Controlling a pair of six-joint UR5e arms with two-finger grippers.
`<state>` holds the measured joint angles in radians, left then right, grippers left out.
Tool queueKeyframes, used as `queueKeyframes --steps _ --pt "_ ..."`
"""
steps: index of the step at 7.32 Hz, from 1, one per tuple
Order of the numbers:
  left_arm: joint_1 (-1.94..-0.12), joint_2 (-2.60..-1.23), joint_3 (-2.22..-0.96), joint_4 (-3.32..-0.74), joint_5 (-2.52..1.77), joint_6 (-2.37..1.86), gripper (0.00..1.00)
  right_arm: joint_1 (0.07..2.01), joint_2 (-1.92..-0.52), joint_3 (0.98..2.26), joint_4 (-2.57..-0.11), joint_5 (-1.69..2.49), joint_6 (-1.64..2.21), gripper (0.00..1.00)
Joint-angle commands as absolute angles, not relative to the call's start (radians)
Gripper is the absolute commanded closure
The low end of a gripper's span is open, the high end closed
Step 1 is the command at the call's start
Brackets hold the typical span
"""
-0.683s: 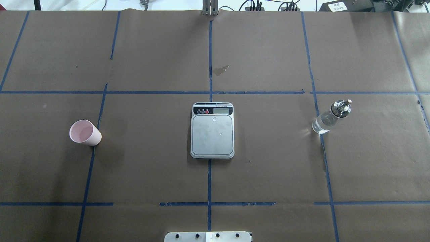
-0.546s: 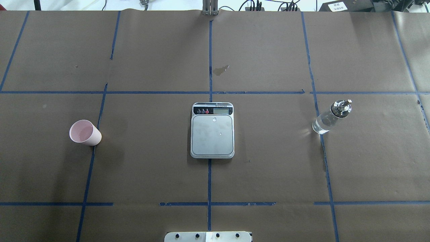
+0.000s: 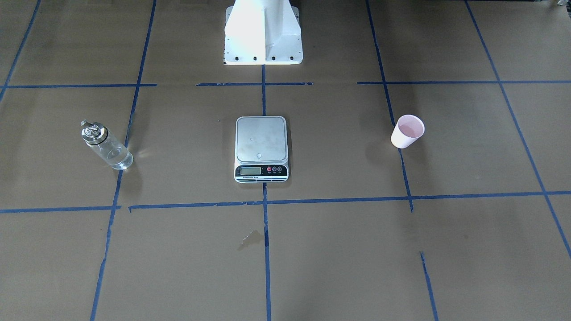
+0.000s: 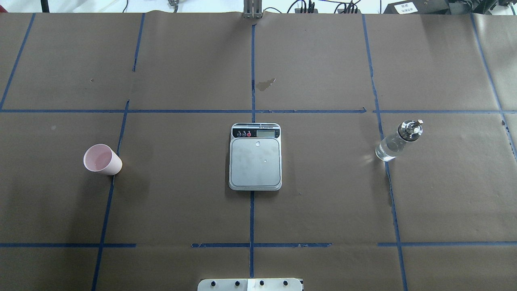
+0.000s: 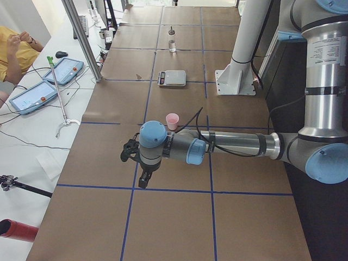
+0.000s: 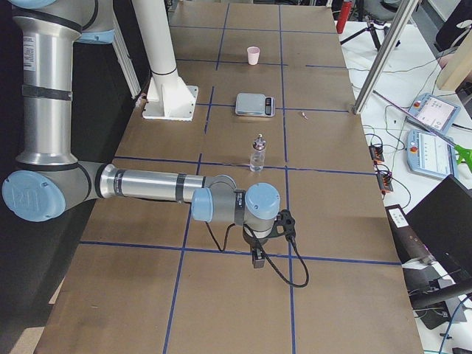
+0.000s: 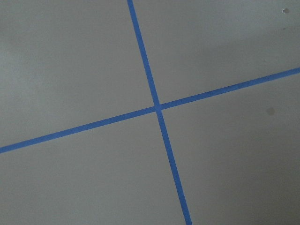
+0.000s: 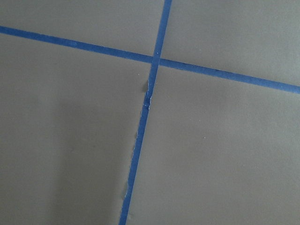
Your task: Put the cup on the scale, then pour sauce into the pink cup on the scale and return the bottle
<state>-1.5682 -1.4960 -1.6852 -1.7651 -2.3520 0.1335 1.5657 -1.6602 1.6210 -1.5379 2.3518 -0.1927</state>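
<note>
The pale pink cup (image 4: 102,160) stands upright on the brown paper at the left, apart from the scale; it also shows in the front view (image 3: 407,131). The scale (image 4: 255,161) sits mid-table with its steel plate bare. The glass bottle (image 4: 398,141) with a metal spout stands at the right, with clear sauce in its lower part (image 3: 117,159). My left gripper (image 5: 143,179) hangs high over the paper, well to the cup's outer side. My right gripper (image 6: 257,259) hangs well above the paper, beyond the bottle's outer side. I cannot tell whether either is open or shut.
The white robot pedestal (image 3: 263,35) stands at the near table edge in front of the scale. A dark stain (image 4: 265,84) marks the paper beyond the scale. Blue tape lines grid the table. An operators' bench with tablets (image 5: 54,81) and a seated person (image 5: 13,46) lies along the far side.
</note>
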Motion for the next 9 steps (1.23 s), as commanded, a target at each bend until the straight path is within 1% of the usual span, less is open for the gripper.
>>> queueKeyframes --steps 1,2,3,4,5,6,7,9 --pt "-1.562 -1.499 -1.671 -1.757 -2.362 0.088 0.0 1.565 -1.652 1.62 -1.536 2.364 -0.186 0.0" --pt "-1.562 -1.5 -1.681 -1.769 -2.379 0.068 0.0 1.565 -1.658 1.623 -1.526 2.367 -0.187 0.0" --pt "-1.557 -1.506 -1.677 -1.781 -2.413 -0.016 0.0 1.565 -1.676 1.623 -1.456 2.373 -0.186 0.0" --pt "-1.521 -1.54 -1.681 -1.872 -2.422 -0.062 0.0 1.563 -1.686 1.617 -1.404 2.375 -0.184 0.0" --pt "-1.434 -1.539 -1.686 -1.92 -2.44 -0.067 0.0 1.563 -1.704 1.621 -1.401 2.416 -0.187 0.0" --pt "-1.36 -1.531 -1.742 -1.962 -2.469 -0.124 0.0 1.563 -1.76 1.638 -1.378 2.536 -0.184 0.0" --pt "-1.323 -1.529 -1.781 -1.973 -2.467 -0.272 0.0 1.56 -1.784 1.643 -1.352 2.575 -0.178 0.0" --pt "-1.162 -1.543 -1.865 -1.994 -2.457 -0.567 0.01 1.56 -1.792 1.655 -1.333 2.583 -0.172 0.0"
